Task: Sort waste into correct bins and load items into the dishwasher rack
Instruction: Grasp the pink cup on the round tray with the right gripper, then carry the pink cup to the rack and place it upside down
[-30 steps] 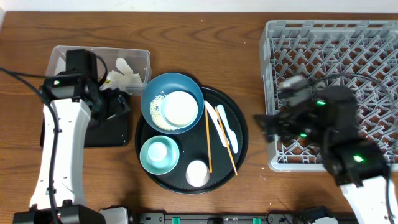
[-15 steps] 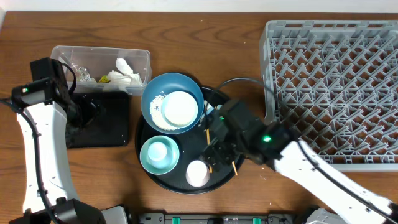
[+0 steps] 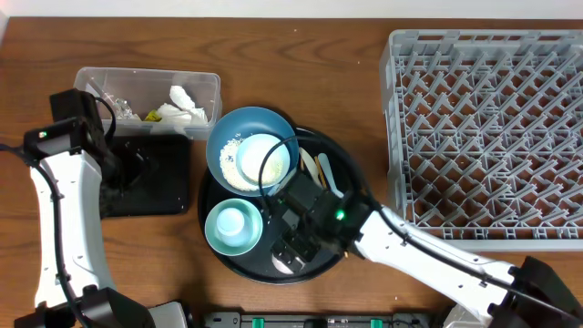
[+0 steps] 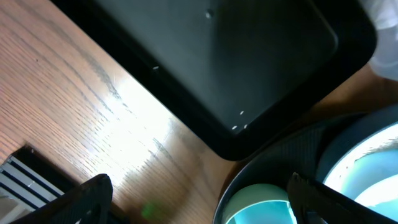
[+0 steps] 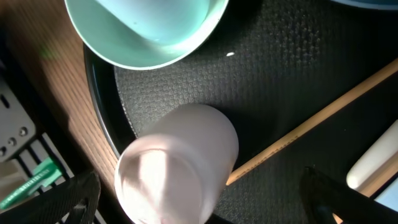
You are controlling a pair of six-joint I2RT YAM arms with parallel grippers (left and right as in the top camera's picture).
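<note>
My right gripper is open low over the round black tray. Its fingers straddle a small white cup without closing on it; the cup is partly hidden in the overhead view. The small teal bowl sits beside it, also seen in the right wrist view. A chopstick and a white spoon lie to the right. The large blue bowl holds a white bowl and rice. My left gripper is open and empty over the black rectangular tray. The grey rack stands at the right.
The clear tub at the back left holds white tissues and wrappers. The round black tray carries the dishes. In the left wrist view, the black rectangular tray holds a few rice grains, with the teal bowl beside it.
My right arm swung from the rack across to the round tray and came down around the white cup. My left arm pulled back from the tub to over the black rectangular tray.
</note>
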